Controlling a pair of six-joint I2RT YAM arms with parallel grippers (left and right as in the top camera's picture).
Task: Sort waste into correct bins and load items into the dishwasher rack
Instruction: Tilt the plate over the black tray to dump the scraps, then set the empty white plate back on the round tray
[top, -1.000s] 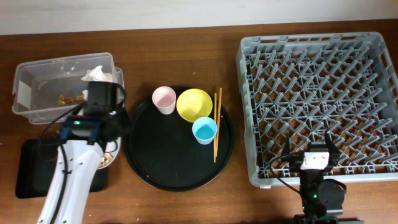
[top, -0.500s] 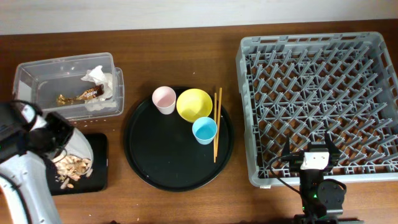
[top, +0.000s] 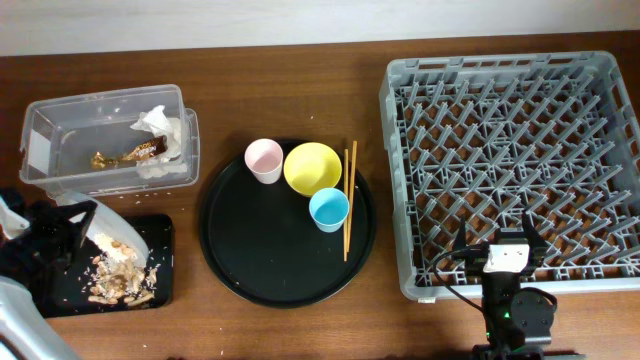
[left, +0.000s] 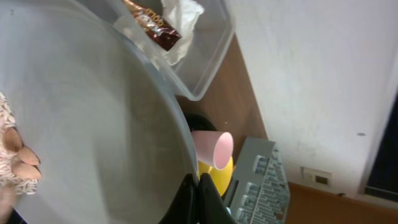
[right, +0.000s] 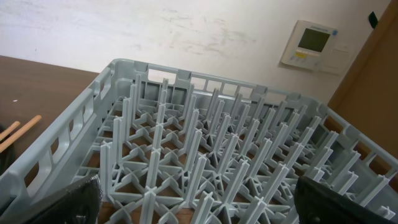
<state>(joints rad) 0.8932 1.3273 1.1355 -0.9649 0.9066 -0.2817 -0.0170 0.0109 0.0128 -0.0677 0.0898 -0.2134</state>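
the grey plate (left: 93, 124) is pinched at its rim by the left gripper (left: 198, 199), tilted, with food scraps (top: 115, 278) seen just beside it; the right gripper (right: 202, 194) is spread wide.

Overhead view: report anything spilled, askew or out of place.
The grey plate stands steeply tipped in the left claw over the shallow black tray, with food scraps scattered inside the tray. That fits dumping; no scraps show outside it.

The grey plate (left: 93, 124) between my left fingers (left: 210, 205) looks smooth and faintly glossy. Beyond it sits a clear glossy plastic box (left: 211, 56). Ahead of my right fingers (right: 348, 205) are a matt grey plastic rack (right: 186, 155) and bare wooden chopsticks (right: 18, 134).
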